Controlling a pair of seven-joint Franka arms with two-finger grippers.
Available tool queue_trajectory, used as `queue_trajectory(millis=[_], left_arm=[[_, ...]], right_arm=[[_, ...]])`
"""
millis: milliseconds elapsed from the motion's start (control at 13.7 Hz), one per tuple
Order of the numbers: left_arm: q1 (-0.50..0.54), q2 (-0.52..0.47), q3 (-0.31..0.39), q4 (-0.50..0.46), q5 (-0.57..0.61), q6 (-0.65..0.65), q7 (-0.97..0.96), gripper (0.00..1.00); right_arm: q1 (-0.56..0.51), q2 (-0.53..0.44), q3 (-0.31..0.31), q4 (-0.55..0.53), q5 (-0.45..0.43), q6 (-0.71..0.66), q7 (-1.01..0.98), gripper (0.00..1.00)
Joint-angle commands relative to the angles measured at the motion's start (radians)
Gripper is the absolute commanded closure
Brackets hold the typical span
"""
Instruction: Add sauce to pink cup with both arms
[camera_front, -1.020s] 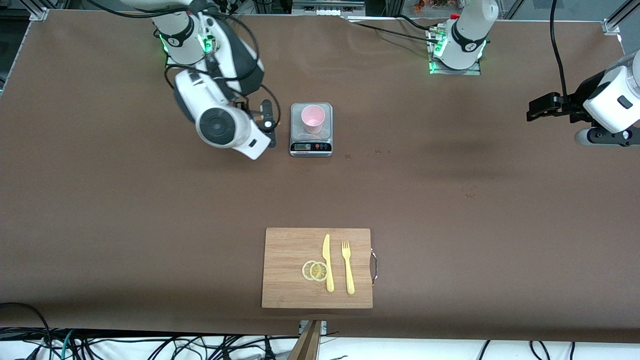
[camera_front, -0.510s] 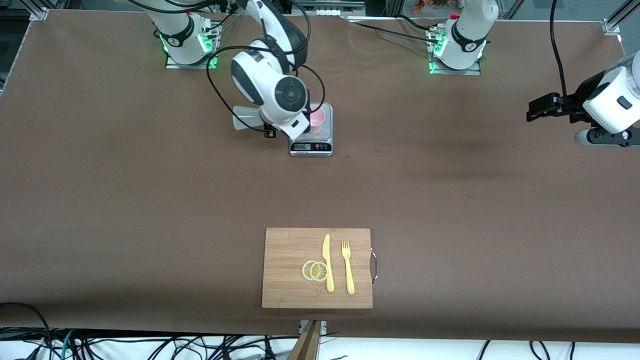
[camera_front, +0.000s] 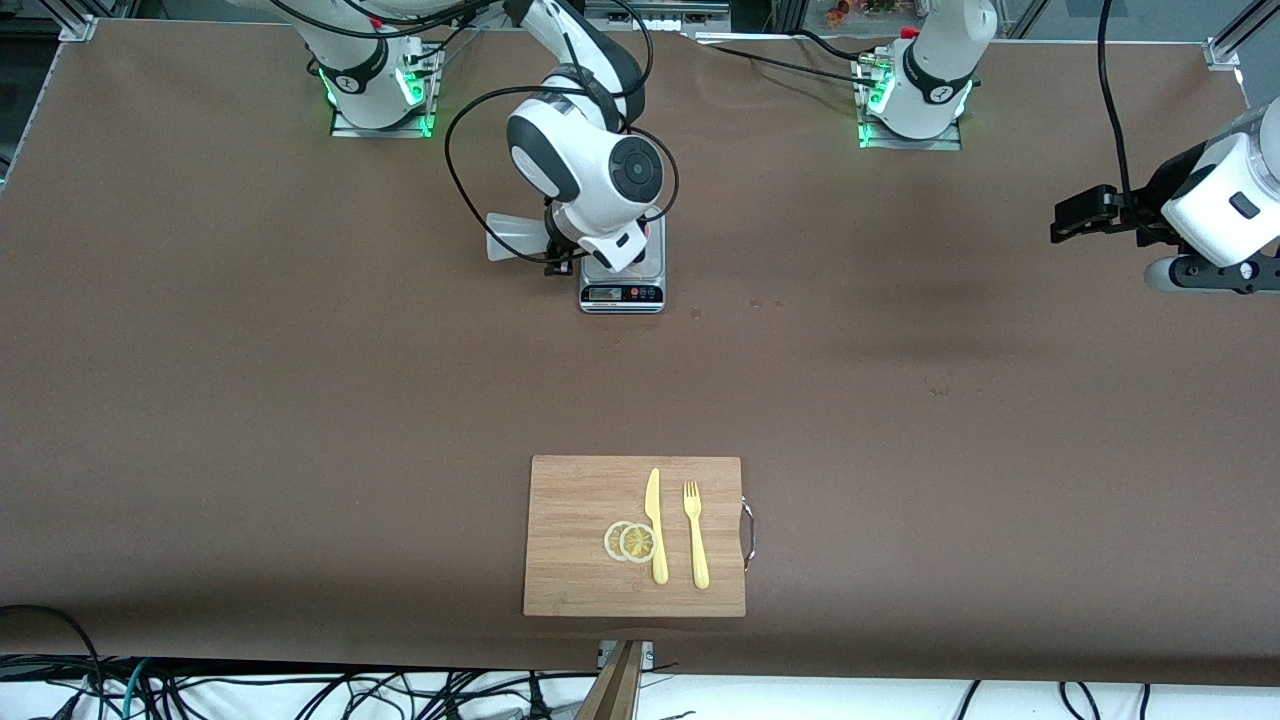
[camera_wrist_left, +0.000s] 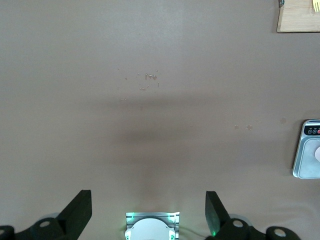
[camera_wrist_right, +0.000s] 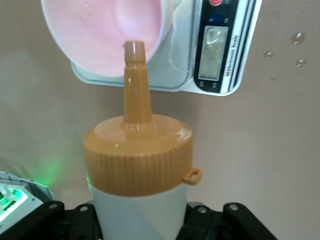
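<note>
Right end effector (camera_front: 556, 258) clamped on sauce bottle (camera_wrist_right: 137, 165), nozzle tip over rim of pink cup (camera_wrist_right: 100, 30) on scale (camera_wrist_right: 220, 45); scale's label print too small to read. Left end effector (camera_wrist_left: 148, 212) spread wide, empty, waiting above bare brown worktop (camera_wrist_left: 150, 100).

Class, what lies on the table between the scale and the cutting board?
Nothing: in the front view, only bare brown table separates the scale from the cutting board.

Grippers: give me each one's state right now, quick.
Left gripper: open, empty, waiting at the left arm's end.
Right gripper: shut on the sauce, nozzle over the pink cup.
</note>
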Motion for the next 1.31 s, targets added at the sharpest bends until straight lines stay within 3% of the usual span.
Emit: queue_trajectory(millis=[0,583,1239], left_arm=[[0.002,0.007,-0.002,0.017,0.003,-0.004,0.020,0.00],[0.005,0.011,-0.002,0.017,0.001,-0.002,0.020,0.00],[0.000,0.011,-0.004,0.018,0.001,-0.002,0.020,0.00]], right_arm=[[0.011,0.026,0.005,0.057,-0.038,-0.040,0.023,1.00],[-0.005,0.045,0.005,0.058,-0.101,-0.051,0.009,1.00],[0.045,0.054,0.011,0.109,-0.124,-0.170,0.026,1.00]])
